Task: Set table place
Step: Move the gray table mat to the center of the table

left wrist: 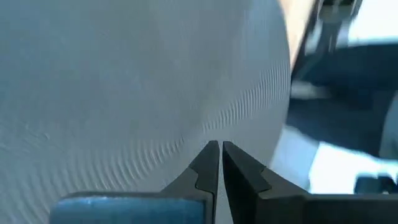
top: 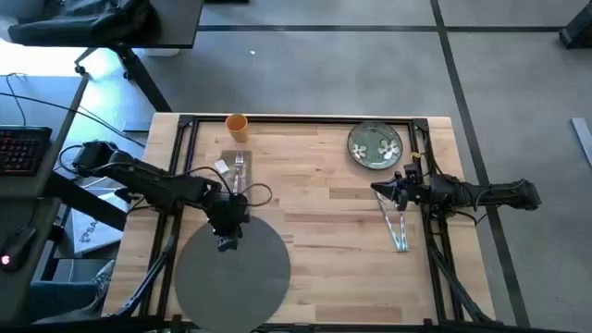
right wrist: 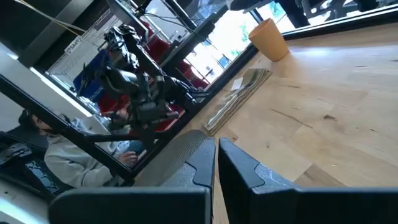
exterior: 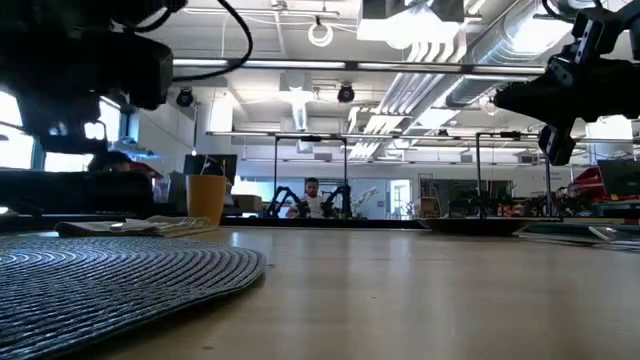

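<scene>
Placemat [top: 231, 270] lay near-left on the table [top: 324, 194]; we saw the left gripper [top: 227, 242] closed above it, right gripper [top: 377, 190] closed by the plate [top: 375, 146].

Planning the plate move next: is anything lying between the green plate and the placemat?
Nothing visible blocks it. Bare table lies between the green plate and the placemat; the napkin sits off that line.
</scene>
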`<state>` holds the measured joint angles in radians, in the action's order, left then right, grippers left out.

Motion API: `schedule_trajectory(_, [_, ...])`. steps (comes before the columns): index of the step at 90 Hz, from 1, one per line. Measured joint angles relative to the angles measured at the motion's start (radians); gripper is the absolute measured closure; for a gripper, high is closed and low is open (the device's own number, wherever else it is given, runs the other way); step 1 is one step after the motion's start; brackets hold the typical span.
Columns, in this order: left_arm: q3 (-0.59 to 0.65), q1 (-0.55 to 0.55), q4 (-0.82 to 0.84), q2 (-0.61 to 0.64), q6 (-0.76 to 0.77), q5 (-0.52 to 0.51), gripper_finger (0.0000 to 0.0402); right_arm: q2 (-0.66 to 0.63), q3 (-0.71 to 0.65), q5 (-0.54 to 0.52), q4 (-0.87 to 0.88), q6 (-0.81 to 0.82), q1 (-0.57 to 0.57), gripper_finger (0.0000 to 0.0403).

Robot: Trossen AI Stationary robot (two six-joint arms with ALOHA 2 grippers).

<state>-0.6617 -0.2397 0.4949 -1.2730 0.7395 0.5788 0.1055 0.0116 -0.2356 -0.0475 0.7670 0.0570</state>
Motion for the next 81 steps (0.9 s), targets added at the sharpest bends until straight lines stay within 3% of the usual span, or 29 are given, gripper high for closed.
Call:
schedule_trajectory(41, [-0.002, -0.059, -0.218, -0.108, -0.033, 0.09, 0.0397, 0.0, 0.0, 0.0, 0.0, -0.007, 0.0, 0.0403])
schedule_trajectory(58, [-0.003, -0.019, -0.433, -0.178, -0.051, 0.176, 0.0397, 0.0, 0.0, 0.0, 0.0, -0.006, 0.0, 0.0403])
schedule_trajectory(81, [-0.002, -0.035, -0.39, -0.286, -0.046, 0.251, 0.0397, 0.0, 0.0, 0.0, 0.0, -0.005, 0.0, 0.0403])
